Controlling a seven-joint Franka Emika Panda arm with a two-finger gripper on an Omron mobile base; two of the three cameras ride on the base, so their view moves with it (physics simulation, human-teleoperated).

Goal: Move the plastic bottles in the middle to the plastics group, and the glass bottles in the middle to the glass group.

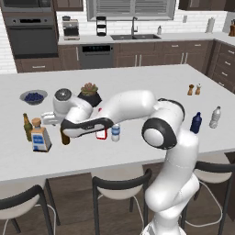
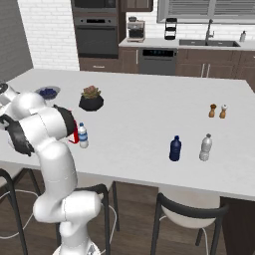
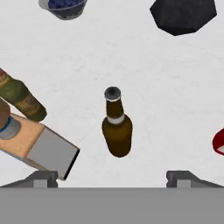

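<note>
Spread gripper point(image 3: 112, 175) fingertips frame the brown beer bottle point(image 3: 116, 127), upright just right of the glass group point(image 1: 36, 133). Red bottle point(image 1: 101, 133) and small water bottle point(image 1: 115, 132) wait mid-counter; plastics group point(image 1: 205, 120) sits far right.

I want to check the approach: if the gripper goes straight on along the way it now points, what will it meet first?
Most likely the brown beer bottle: it stands upright, centred between the open fingertips of the gripper, cap toward the camera. Depth is hard to judge.
</note>
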